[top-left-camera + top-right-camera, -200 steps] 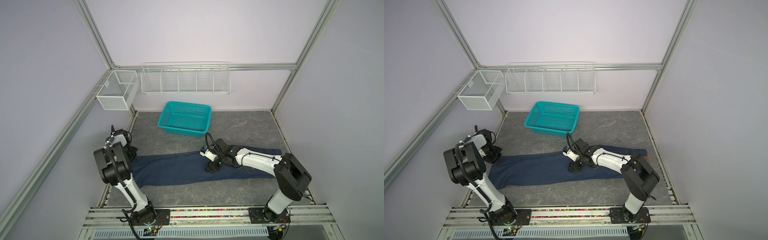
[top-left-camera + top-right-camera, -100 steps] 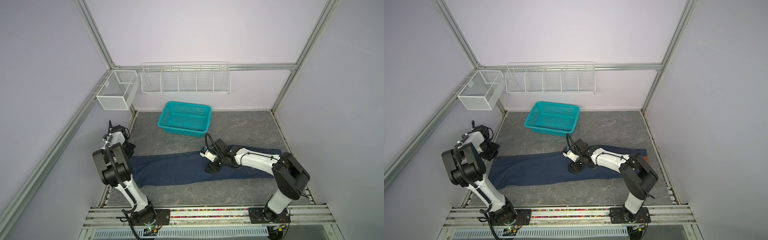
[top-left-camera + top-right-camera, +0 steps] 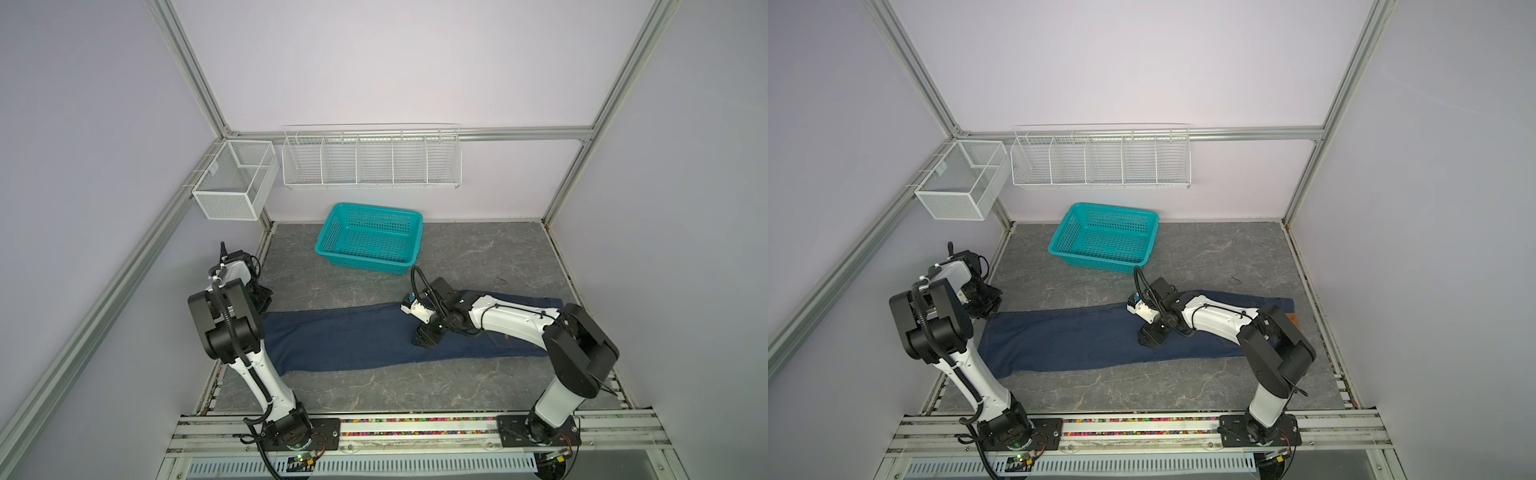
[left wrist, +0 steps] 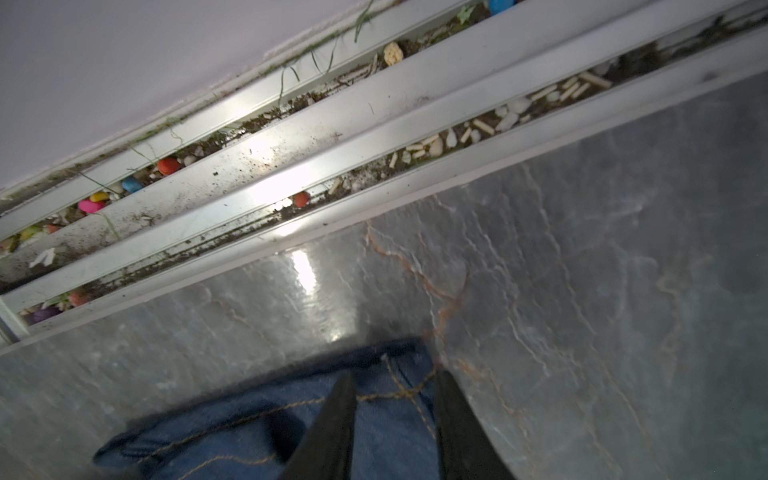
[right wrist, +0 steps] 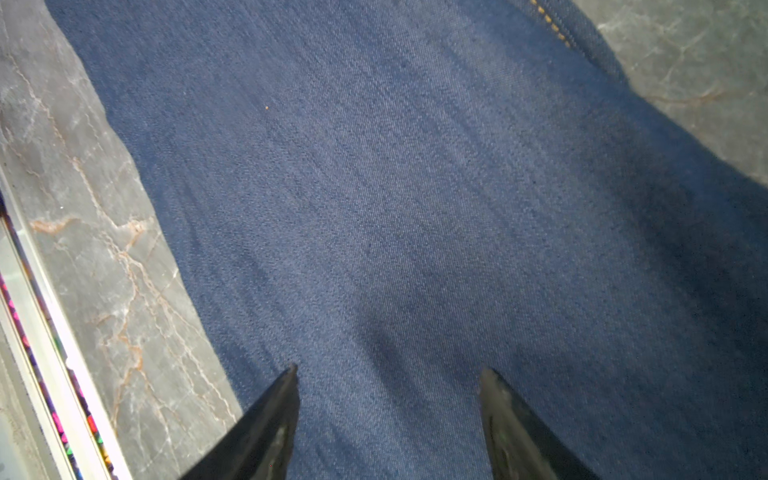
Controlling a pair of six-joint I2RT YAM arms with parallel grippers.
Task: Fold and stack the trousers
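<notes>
Left fingers (image 4: 336, 424), narrowly parted, straddle a hem corner of the jeans (image 3: 353, 340) lying on the desk (image 3: 457, 257); right fingers (image 5: 270, 428) gape wide mid-leg.

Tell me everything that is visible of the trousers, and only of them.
The trousers are dark navy denim with tan stitching. Seen from above they lie flat as one long strip across the grey table, not yet folded across: hem end left, waist end right, a tan patch there. The left gripper, jaws apart, stands over a hem corner; the open right gripper points down at their middle. Whether either touches the cloth is unclear.
</notes>
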